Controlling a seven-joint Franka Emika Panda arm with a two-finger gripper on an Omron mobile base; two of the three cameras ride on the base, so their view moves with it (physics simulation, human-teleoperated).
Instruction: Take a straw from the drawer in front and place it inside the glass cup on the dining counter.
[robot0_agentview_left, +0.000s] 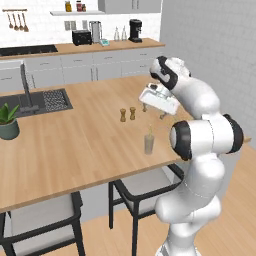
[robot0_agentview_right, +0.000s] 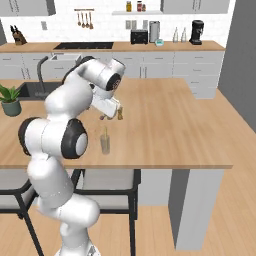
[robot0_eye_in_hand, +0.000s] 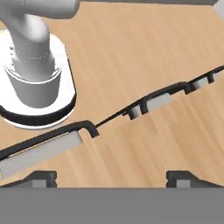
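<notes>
The glass cup (robot0_agentview_left: 149, 144) (robot0_agentview_right: 105, 145) stands upright near the front edge of the dining counter (robot0_agentview_left: 75, 150) (robot0_agentview_right: 170, 130). The pale-yellow straw (robot0_agentview_left: 150, 131) (robot0_agentview_right: 105, 132) stands inside it, its top poking above the rim. My gripper (robot0_agentview_left: 153, 112) (robot0_agentview_right: 107, 117) hangs a little above and behind the cup, open and holding nothing. In the hand view the gripper (robot0_eye_in_hand: 113, 179) has its fingertips (robot0_eye_in_hand: 41, 177) far apart over the counter (robot0_eye_in_hand: 153, 146) top. The drawer is out of view.
Two brown shakers (robot0_agentview_left: 127, 114) (robot0_agentview_right: 120, 114) stand just behind the cup. A potted plant (robot0_agentview_left: 8, 122) and the inset sink (robot0_agentview_left: 42, 101) lie far left. Black-framed chairs (robot0_agentview_left: 142, 187) (robot0_eye_in_hand: 151, 103) tuck under the counter's front edge.
</notes>
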